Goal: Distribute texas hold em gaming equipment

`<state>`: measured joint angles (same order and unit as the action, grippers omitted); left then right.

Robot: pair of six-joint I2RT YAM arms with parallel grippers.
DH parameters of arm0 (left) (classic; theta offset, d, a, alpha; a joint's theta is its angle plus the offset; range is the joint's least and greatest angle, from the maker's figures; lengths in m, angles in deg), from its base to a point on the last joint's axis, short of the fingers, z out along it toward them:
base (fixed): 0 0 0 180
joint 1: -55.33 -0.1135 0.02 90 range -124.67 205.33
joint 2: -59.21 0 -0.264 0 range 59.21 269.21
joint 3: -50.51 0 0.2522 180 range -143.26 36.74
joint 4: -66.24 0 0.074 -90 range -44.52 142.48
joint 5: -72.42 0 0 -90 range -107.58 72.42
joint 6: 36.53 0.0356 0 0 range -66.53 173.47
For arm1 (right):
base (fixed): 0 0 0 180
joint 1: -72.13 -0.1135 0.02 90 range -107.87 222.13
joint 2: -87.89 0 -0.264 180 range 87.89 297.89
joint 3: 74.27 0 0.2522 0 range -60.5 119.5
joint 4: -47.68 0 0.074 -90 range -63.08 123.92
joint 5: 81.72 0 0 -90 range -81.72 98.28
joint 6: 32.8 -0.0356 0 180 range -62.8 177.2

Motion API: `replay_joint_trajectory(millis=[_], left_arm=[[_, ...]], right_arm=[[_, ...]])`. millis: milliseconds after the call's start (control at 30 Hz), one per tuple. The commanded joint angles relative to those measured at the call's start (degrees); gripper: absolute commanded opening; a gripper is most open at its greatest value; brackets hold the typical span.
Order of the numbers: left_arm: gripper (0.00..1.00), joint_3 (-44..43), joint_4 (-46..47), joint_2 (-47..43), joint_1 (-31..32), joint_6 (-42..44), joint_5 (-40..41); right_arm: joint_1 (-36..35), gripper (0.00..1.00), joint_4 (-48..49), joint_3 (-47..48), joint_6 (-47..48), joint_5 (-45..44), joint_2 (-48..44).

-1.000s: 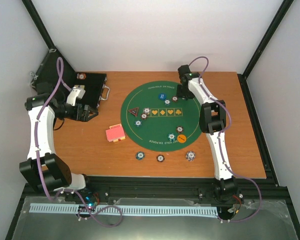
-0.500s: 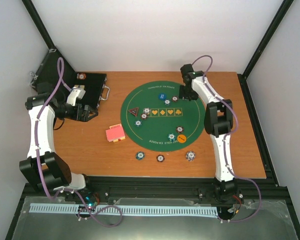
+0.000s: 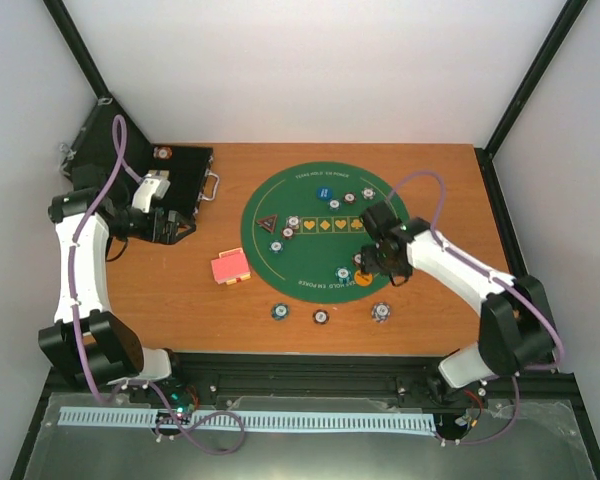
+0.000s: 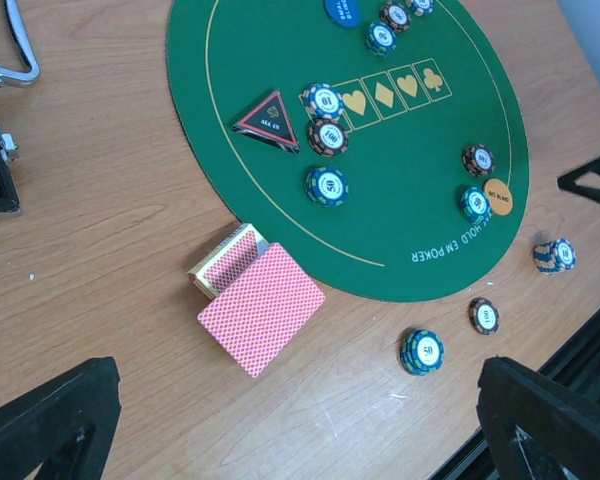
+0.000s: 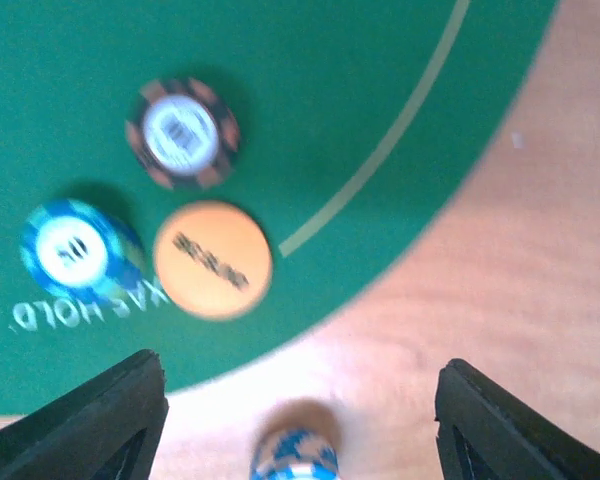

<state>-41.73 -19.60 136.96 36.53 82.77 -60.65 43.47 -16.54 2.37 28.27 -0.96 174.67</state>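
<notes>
We judge the chips (image 4: 326,186) mostly shared out across the mat (image 3: 302,258) and the near table (image 3: 460,200), but the cards (image 4: 262,305) sit undealt left of it. Our right claw (image 5: 298,370) hangs spread and empty above the orange button (image 5: 212,260); the left claw (image 4: 298,375) is spread wide, empty.

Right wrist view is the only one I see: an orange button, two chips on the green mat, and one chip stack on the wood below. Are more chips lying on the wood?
Observer: Yes, two more on the wood: a blue stack and a single chip, both left of your stack and off the mat.
Operator: Where are the cards?
Observer: The red-backed cards lie on the wood at the mat's left edge.
Operator: Is the left gripper busy?
Observer: No, the left gripper is open and empty, beside the black case.
</notes>
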Motion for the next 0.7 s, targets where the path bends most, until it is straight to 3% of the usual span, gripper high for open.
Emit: replay_joint_trajectory(millis=[0,167,667], left_arm=[[1.00,-0.72,-0.94,-1.82,-0.09,0.73,-1.64],[1.00,-0.80,-1.26,-2.05,-0.09,0.63,-2.09],[1.00,-1.08,-1.57,-2.59,-0.09,0.58,-1.58]], right_arm=[[-1.79,0.75,1.30,-8.30,-6.92,0.27,-8.92],[-4.70,0.77,1.16,-13.95,-9.80,1.34,-13.10],[-7.18,0.70,7.59,-20.19,-10.04,4.85,-9.39]])
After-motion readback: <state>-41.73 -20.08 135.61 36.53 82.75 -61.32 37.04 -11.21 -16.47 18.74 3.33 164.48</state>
